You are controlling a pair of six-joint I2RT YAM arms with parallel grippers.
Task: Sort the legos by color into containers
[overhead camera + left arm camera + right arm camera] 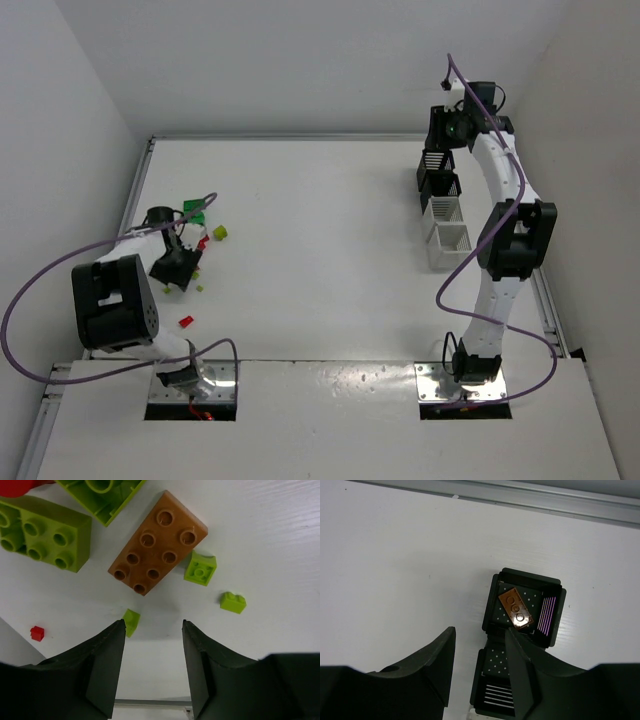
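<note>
Legos: most lie loose at the left side of the bench (320,250), clustered under the left arm. In the left wrist view an orange-brown 2x4 brick (157,542) lies studs up and diagonal. A large lime brick (42,532) sits well to its left, and two small lime pieces (200,568) (233,602) sit just beside its right end. A third lime scrap (131,621) lies close to the tip of one of the left fingers (107,670), and a tiny red piece (37,633) is off at the edge. These fingers are spread wide with nothing between them, hovering short of the orange-brown brick. The containers (440,200) stand in a row at the far right, two black and two white. In the right wrist view a second orange-brown brick (516,609) is already inside the far black bin (530,575). It looks tilted, though I cannot tell whether it rests flat or leans on a wall. The right fingers (432,665) hang above the bins, also spread and empty. Risks: the brick on the bench lies askew to the closing line, so a pinch could spin it free. The lime scrap beside the finger could be swept along or trapped, and would then end up in the wrong bin. The small pieces may scatter if the fingers come down on them.
</note>
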